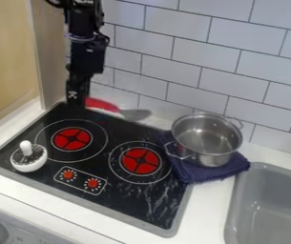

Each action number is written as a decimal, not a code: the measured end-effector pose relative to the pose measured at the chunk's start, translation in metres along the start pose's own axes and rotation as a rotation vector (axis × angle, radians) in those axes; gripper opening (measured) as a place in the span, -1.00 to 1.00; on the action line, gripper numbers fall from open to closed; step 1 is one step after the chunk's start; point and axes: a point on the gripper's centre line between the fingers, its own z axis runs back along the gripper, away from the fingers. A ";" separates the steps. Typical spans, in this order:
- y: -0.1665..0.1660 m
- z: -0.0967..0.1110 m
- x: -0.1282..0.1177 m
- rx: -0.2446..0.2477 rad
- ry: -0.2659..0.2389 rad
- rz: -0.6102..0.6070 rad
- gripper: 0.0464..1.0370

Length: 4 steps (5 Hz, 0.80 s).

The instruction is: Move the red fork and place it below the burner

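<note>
Okay, so your wide black stovetop (128,196) has a grey sink (272,209) beside it, and a shiny metal pot (205,136) sits on a folded navy cloth (214,173) near the back right corner. Your black gripper (76,102) is over the back left corner, right by the handle end of the red-handled fork (103,105) at the stove's back edge. Can't tell how far open the claw is or if it's got hold. Fork's probably light, stiff, kinda slick and hard to break; I'd grab mid-handle so it doesn't twist. Count: one pot, one fork, two red burners (140,161), two small red knobs (93,183).
</note>
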 end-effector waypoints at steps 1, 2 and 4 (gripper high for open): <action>-0.010 0.022 0.001 0.047 -0.033 -0.024 -0.30; -0.029 0.039 0.001 0.077 -0.062 -0.061 -0.31; -0.074 0.038 0.003 0.078 -0.043 -0.123 -0.31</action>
